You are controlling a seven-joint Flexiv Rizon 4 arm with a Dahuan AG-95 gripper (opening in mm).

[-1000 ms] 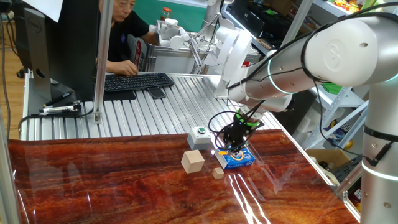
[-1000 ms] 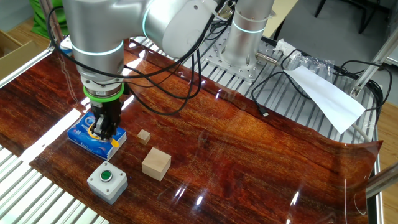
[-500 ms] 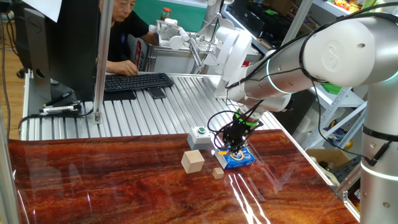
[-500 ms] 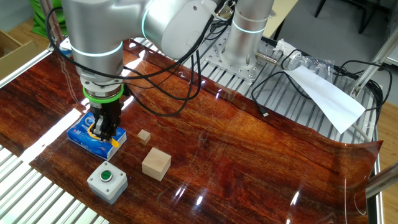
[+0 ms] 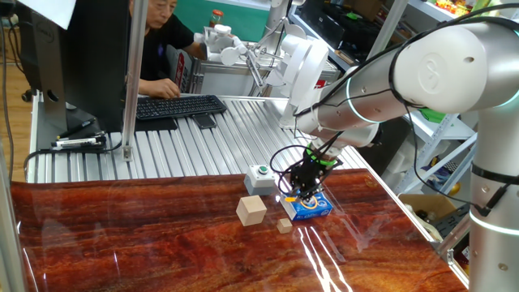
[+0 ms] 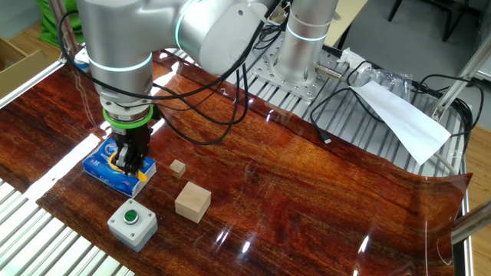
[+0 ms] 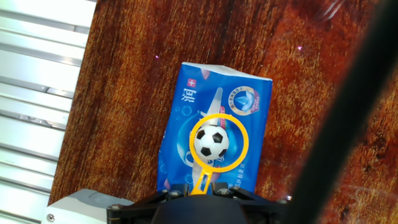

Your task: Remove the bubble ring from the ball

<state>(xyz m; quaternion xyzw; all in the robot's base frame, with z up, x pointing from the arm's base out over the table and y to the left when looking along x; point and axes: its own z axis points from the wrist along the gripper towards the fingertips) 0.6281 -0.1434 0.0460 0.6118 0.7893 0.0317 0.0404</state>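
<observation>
Hovering low over a blue pack [image 7: 214, 130] on the glossy reddish wooden counter [image 6: 307, 199], the robot arm's end effector [image 6: 127, 159] points straight down at a small white ball [image 7: 211, 142] with dark soccer-style patches. The hand view shows the ball sitting near the middle of the pack, encircled by a thin yellow-orange ring [image 7: 242, 144] that lies flat around it; the ring's short stem runs down toward the end effector's dark body at the bottom edge of that view. Whether the fingers are clamped on that stem or merely close to it cannot be told, since the tips are hidden in the hand view and too small to read in both fixed views. In the other fixed view, the yellow of the ring [image 6: 115, 162] peeks out beside the black fingers. A small wooden cube [image 6: 178, 168] sits just beside the pack, a larger wooden cube [image 6: 192, 201] lies nearby, and a grey box with a green button [image 6: 132, 223] stands near the counter's edge.
</observation>
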